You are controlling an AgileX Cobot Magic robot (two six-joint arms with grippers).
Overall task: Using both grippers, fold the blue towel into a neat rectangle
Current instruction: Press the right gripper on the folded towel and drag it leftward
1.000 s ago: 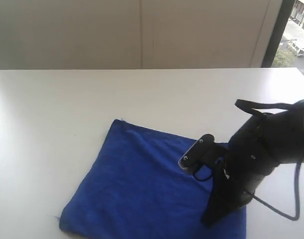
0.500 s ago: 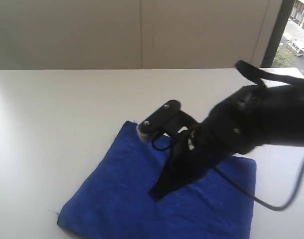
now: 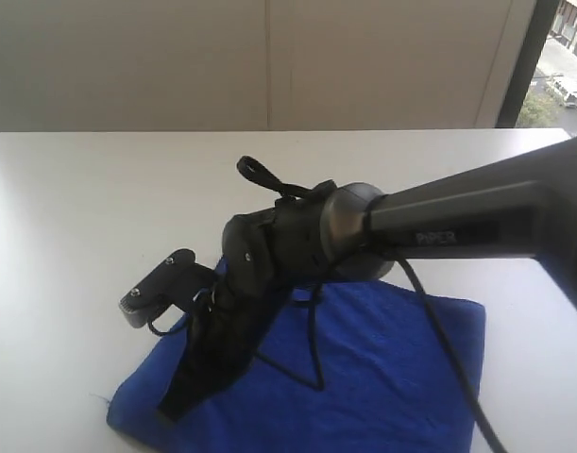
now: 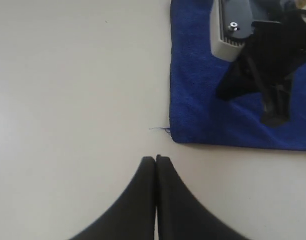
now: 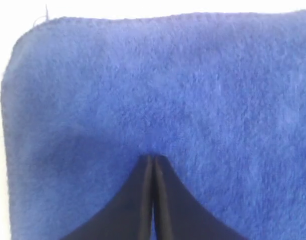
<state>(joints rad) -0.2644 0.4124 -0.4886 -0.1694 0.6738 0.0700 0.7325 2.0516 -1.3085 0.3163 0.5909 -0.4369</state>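
White table [image 3: 80, 189], right claw [image 3: 171, 412] tip-down over blue towel [image 3: 392, 377]

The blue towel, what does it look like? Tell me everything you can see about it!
The blue towel is deep blue, soft and fuzzy, like fleece. It lies flat on the white table in a rough rectangle with rounded corners and plump edges. A tiny loose thread sticks out at one corner. The shut right gripper seems to rest its tip on it near that corner, with the arm reaching over it.
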